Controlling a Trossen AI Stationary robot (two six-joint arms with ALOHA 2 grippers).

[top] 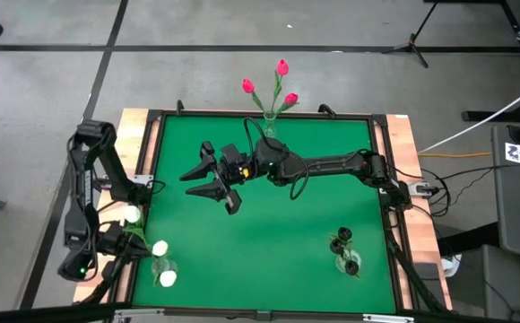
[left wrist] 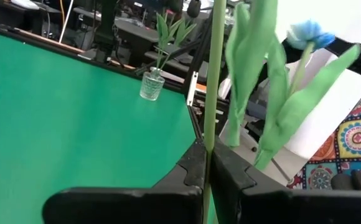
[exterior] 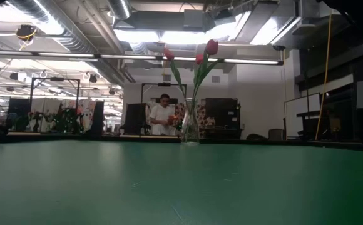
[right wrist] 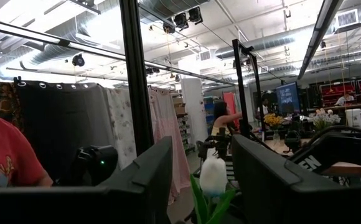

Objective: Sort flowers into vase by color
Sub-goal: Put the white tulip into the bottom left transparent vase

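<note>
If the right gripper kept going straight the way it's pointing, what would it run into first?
Probably a white tulip, which sits centered ahead in its wrist view. From above, the right gripper is open and points across bare mat toward the left arm. Depth is unclear.

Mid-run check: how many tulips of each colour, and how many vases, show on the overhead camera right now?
Pink-red tulips: 3, in the far-edge vase
White tulips: 3, at the near left corner by the left gripper
Black tulips: 3 at most; the heads merge
Vases: 3
Total: 9 tulips, 3 vases
</note>
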